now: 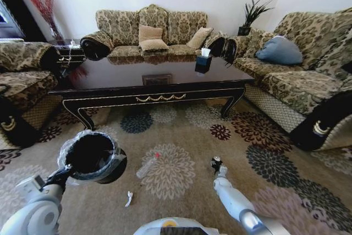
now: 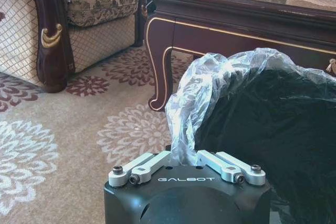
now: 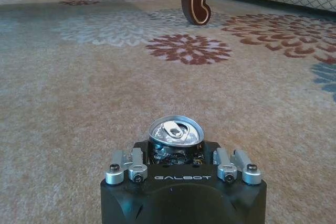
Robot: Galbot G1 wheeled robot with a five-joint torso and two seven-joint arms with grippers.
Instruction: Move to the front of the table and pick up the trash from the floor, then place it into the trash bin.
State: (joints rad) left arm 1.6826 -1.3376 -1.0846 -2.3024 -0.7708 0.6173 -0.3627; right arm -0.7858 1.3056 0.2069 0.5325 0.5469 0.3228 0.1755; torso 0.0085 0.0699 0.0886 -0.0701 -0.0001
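Two grippers are at work, each with something in it. The left gripper (image 2: 186, 169) is pinched on the liner-covered rim of the trash bin (image 1: 93, 155), holding the black bucket off the carpet (image 1: 181, 202) at the robot's left, its mouth tipped up and open. The right gripper (image 3: 184, 169) is pressed together around a small aluminium can (image 3: 175, 132) — seen upright from the wrist, pull-tab end up — and sits low over the carpet on the robot's right, in front of the table (image 1: 154, 97). Going by the pictures, this dark round can is one piece of the trash, already gripped. Other litter lies on the carpet between the two arms: a clear plastic bottle (image 1: 147, 166) with a red cap, and a tiny white scrap (image 1: 128, 198) closer to the robot's base. The relation that matters now is can to bin: the bin's opening lies across to the left of the right gripper and somewhat higher — well apart, with the bottle on the carpet between them. The bottle's long axis runs slantwise, red cap pointing away toward the table. It looks about midway between the arms, though only the right one would be free to reach it once the can is dropped.
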